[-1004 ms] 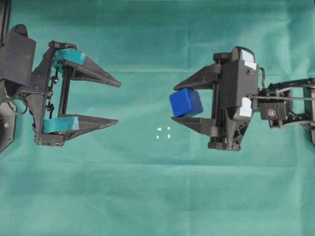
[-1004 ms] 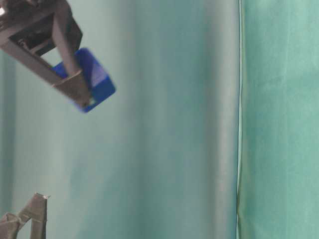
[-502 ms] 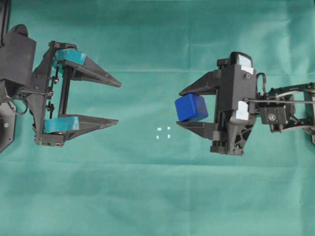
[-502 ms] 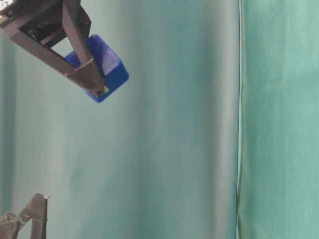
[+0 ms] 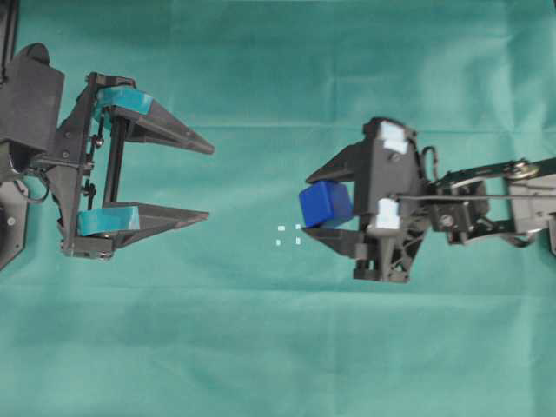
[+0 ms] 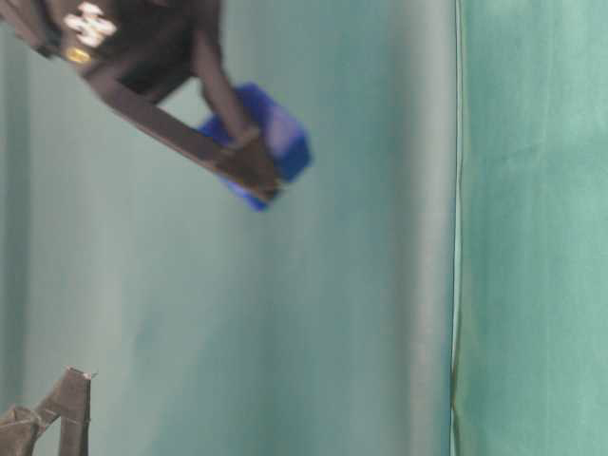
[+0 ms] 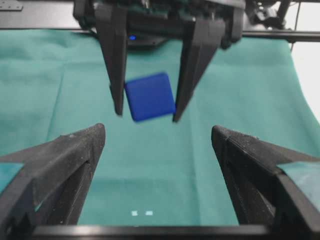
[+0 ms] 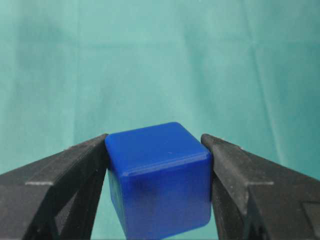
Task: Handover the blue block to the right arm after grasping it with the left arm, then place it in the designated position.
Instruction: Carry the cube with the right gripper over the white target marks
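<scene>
No readable text, labels, brand names, numbers or signs in any view. Nearest candidates, checked against the blue block: white patches on the arm body just behind the block are blank (no print resolvable). Four small white marks on the green cloth, just beside the block toward the teal-padded arm, are plain dots, not characters. The block's faces show no lettering.

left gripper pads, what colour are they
Teal pads at the finger bases of the left gripper; clearest in the overhead view.
</scene>
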Action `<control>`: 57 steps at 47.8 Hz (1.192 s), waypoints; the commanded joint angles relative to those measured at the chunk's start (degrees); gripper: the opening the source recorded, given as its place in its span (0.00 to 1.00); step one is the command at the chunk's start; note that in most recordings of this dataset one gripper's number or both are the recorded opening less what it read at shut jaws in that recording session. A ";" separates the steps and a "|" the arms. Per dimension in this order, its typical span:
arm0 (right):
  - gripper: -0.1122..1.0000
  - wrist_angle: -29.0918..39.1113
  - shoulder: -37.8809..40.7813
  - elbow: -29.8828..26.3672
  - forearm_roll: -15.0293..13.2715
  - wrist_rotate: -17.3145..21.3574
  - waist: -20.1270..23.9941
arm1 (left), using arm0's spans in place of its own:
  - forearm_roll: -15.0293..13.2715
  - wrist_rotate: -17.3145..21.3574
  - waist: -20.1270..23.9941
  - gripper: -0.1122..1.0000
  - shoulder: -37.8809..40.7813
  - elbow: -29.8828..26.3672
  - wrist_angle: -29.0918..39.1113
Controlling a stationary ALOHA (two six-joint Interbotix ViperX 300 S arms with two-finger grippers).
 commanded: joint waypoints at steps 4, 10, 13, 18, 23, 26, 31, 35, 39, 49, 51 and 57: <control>0.65 -2.55 2.29 -0.53 0.09 0.18 -0.26 | 0.18 0.00 -0.26 1.00 -0.35 -1.05 -0.62; 0.65 -5.10 5.54 -0.35 0.09 0.44 -0.88 | 0.18 0.00 -0.26 1.00 -0.35 -1.05 -0.44; 0.65 -6.86 7.21 -0.18 0.09 0.70 -1.23 | 0.18 0.00 -0.26 1.00 -0.35 -1.05 -0.35; 0.65 -9.49 10.20 0.00 0.09 0.97 -1.85 | 0.18 0.00 -0.26 1.00 -0.35 -1.05 -0.35; 0.65 -12.13 12.92 -0.09 0.09 0.97 -2.55 | 0.18 0.00 -0.26 1.00 -0.26 -1.05 -0.26; 0.65 -13.36 14.24 -0.09 0.09 0.97 -2.99 | 0.18 0.00 -0.26 1.00 -0.35 -0.97 -0.26; 0.65 -15.64 16.44 -0.09 0.09 0.97 -3.69 | 0.18 0.00 -0.26 1.00 -0.35 -0.97 -0.18; 0.65 -17.84 18.28 -0.18 0.09 0.97 -4.13 | 0.18 0.00 -0.26 1.00 -0.35 -0.88 -0.18; 0.65 -19.51 19.69 -0.35 0.09 0.97 -4.39 | 0.18 0.00 -0.26 1.00 -0.35 -0.97 -0.26; 0.65 -23.12 22.50 -0.62 0.09 0.97 -5.45 | 0.18 0.00 -0.26 1.00 -0.35 -0.88 -0.18; 0.65 -23.73 23.03 -0.62 0.09 0.97 -5.63 | 0.18 0.00 -0.26 1.00 -0.35 -0.88 -0.26; 0.65 -25.66 24.35 -0.62 0.09 0.97 -6.42 | 0.18 0.00 -0.26 1.00 -0.35 -0.88 -0.18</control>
